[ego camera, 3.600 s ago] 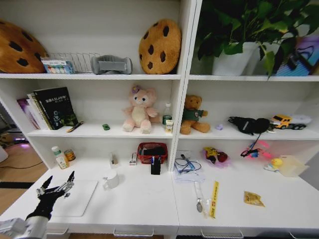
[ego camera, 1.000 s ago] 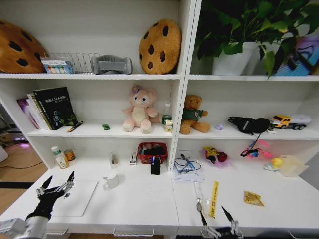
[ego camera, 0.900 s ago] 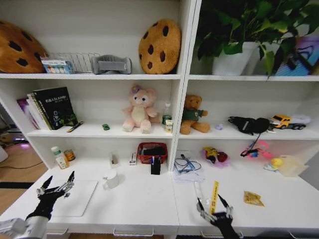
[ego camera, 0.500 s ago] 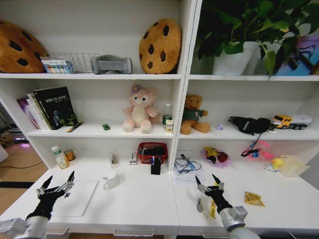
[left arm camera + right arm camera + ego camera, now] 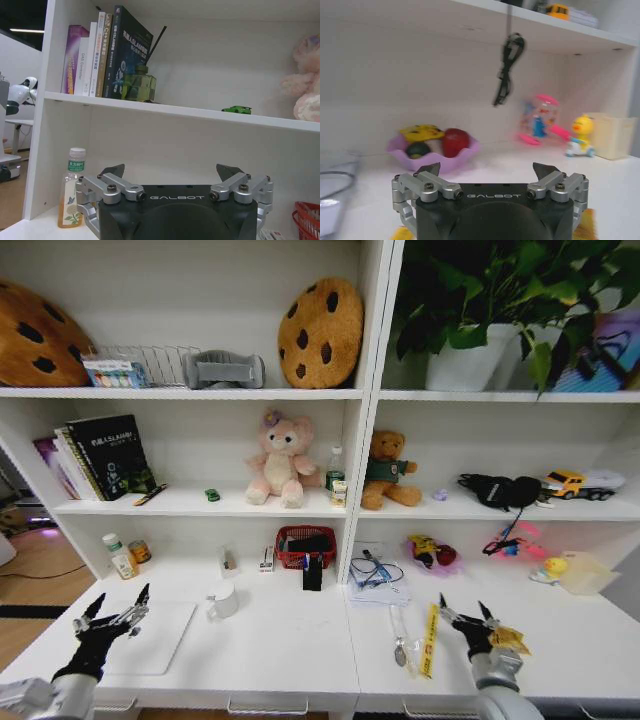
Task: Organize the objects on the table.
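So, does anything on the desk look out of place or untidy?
Yes. A yellow strip lies askew beside a spoon, a crumpled yellow packet sits under the right gripper, and a black cable dangles off the shelf.

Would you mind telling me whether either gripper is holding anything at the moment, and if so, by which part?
Nothing is held. The left gripper hovers open over the thin white pad, and the right gripper is open above the desk.

Bright, even light; wide-angle edge bowing

L end effector (image 5: 112, 612) & R end effector (image 5: 464, 615) open
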{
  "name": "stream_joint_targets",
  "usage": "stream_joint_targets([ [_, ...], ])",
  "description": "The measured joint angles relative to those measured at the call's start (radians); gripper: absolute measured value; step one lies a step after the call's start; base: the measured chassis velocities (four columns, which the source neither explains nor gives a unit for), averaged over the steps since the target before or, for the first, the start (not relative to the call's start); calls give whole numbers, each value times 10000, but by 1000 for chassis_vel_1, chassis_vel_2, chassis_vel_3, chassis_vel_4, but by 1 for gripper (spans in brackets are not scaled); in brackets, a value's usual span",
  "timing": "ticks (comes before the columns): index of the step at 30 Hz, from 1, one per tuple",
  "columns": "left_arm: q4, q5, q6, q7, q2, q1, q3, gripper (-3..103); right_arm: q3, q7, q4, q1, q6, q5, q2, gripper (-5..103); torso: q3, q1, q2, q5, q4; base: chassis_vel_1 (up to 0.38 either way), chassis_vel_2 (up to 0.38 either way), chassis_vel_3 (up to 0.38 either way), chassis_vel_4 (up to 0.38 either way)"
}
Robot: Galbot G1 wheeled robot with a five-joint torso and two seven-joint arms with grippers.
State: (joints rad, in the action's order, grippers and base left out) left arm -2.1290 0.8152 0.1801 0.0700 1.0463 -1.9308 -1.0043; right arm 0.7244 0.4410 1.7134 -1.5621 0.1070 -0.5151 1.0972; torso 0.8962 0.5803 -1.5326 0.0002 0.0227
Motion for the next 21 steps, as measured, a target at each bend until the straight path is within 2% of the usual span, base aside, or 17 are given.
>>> stream_joint_targets([
  [4, 0, 0, 0, 0, 0, 0, 0, 100, 333, 465, -518, 76, -110, -60, 145, 100, 0, -1, -1, -2, 0, 0, 0, 0, 0],
  [12, 0, 0, 0, 0, 0, 0, 0, 100, 511, 586, -801, -74, -55, -80, 401, 100, 0, -1, -1, -2, 0, 0, 0, 0, 0],
  [15, 0, 0, 0, 0, 0, 0, 0, 100, 508, 587, -914, -68, -50, -111, 418, 95, -1, -1, -1, -1, 1, 0, 0, 0, 0],
  [17, -1, 0, 0, 0, 0, 0, 0, 100, 483, 587, -1033, -22, -46, -139, 397, 86, -1, -1, -1, -1, 1, 0, 0, 0, 0],
  [18, -1, 0, 0, 0, 0, 0, 0, 100, 483, 587, -1033, -22, -46, -139, 397, 86, -1, -1, -1, -1, 1, 0, 0, 0, 0],
  [20, 0, 0, 0, 0, 0, 0, 0, 100, 429, 585, -1157, 56, -46, -160, 313, 75, 0, -1, -1, -1, 1, 0, 0, 0, 0],
  [21, 0, 0, 0, 0, 0, 0, 0, 100, 429, 585, -1157, 56, -46, -160, 313, 75, 0, -1, -1, -1, 1, 0, 0, 0, 0],
])
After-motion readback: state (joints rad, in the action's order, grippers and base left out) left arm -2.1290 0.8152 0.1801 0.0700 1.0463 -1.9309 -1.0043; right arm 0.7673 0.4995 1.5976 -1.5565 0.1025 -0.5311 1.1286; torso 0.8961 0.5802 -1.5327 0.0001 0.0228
